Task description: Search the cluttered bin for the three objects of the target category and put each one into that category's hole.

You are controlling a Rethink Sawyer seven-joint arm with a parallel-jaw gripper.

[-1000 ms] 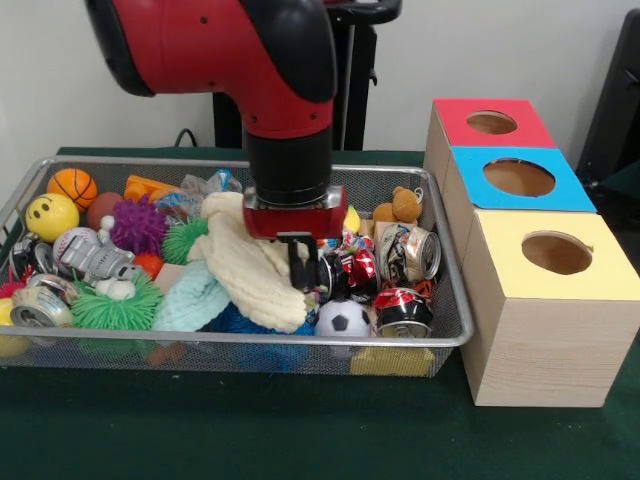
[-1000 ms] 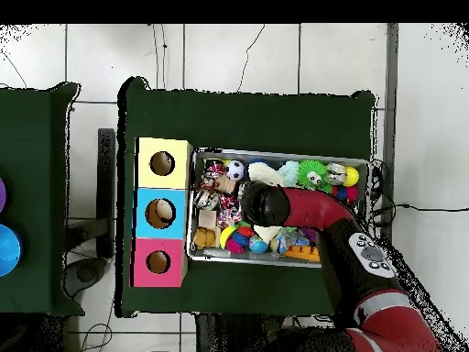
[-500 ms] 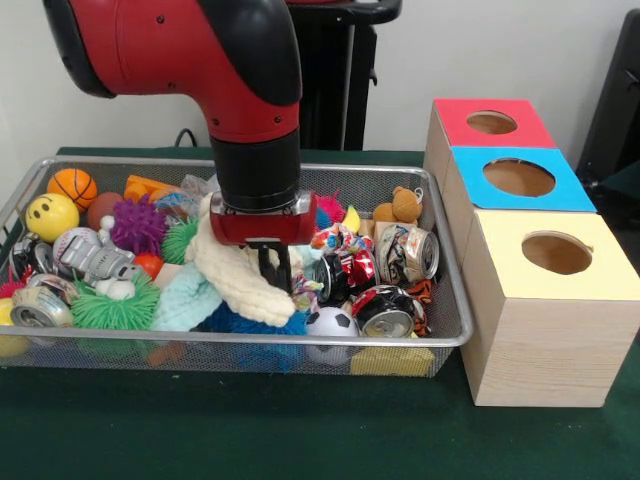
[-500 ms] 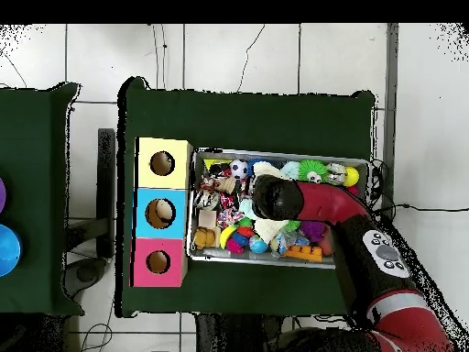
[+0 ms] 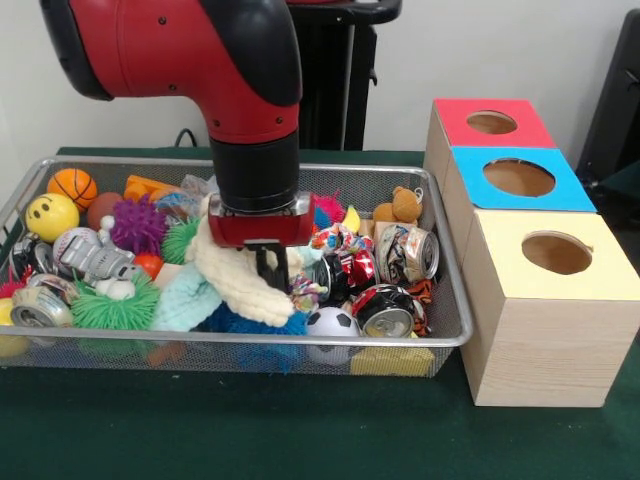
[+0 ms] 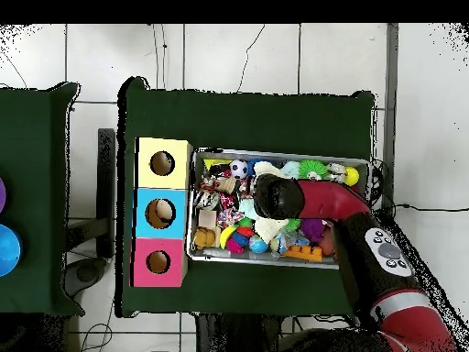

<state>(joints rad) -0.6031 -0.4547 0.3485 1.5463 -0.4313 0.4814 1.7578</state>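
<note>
1. The wire mesh bin (image 5: 440, 335) stood on the green desk (image 5: 250, 430), packed with toys, balls and cans.
2. The claw (image 5: 270, 268) hung low over the middle of the bin, its dark tips pressed down against a cream knitted cloth (image 5: 240, 280); whether it was clenched or released, I could not tell, since the tips sat close together and partly sank into the cloth.
3. The arm (image 6: 366, 252) reached into the bin from the base side in the overhead view, its black wrist (image 6: 275, 194) covering the bin's middle.
4. Just beside the claw, toward the boxes, lay crushed cans: one with a silver top (image 5: 387, 312) near the bin's front rim and another (image 5: 418, 252) farther back.
5. A small soccer ball (image 5: 330, 322) lay at the front rim, just below the claw.
6. A small teddy bear (image 5: 400, 207) sat at the bin's back corner nearest the boxes.
7. On the bin's other side from the boxes lay a basketball (image 5: 73, 186), a yellow smiley ball (image 5: 50, 215), a purple spiky ball (image 5: 137, 224) and a green spiky ball (image 5: 115, 310).
8. Three wooden boxes stood in a row beside the bin, each with a round hole on top: red (image 5: 490, 122), blue (image 5: 520, 178) and yellow (image 5: 556, 253).
</note>
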